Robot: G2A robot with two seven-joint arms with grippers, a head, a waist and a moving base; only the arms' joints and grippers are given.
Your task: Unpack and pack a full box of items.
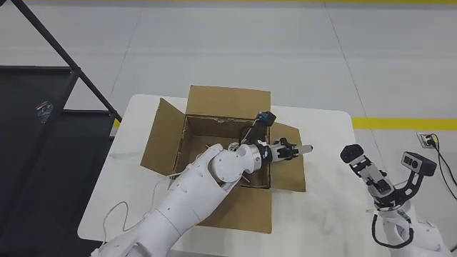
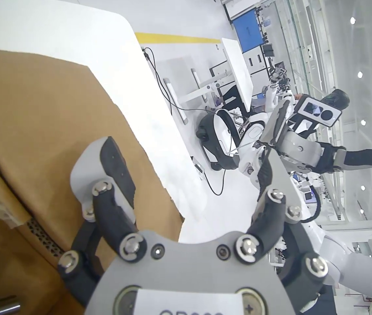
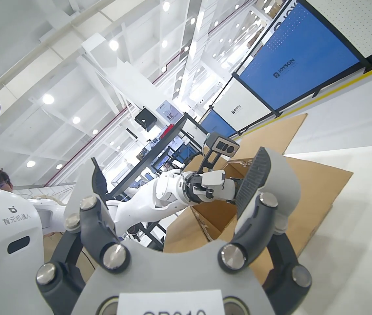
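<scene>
The open cardboard box (image 1: 228,101) stands at the centre of the white table (image 1: 325,210), all four flaps folded outward. The left gripper (image 1: 296,148) hovers over the right flap (image 1: 289,177), jaws wide and empty. The arm hides most of the box interior, so its contents cannot be told. The right gripper (image 1: 360,163) hangs over the table's right edge, jaws wide and empty.

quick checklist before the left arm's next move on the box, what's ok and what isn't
1. Left gripper open and empty: ok.
2. Right gripper open and empty: ok.
3. Brown cardboard box flaps folded out: ok.
4. Left gripper above the box opening: not ok, it hangs over a side flap.
5. Items inside the box located: cannot tell, the left arm covers the inside.
6. Right gripper apart from the box: ok.
</scene>
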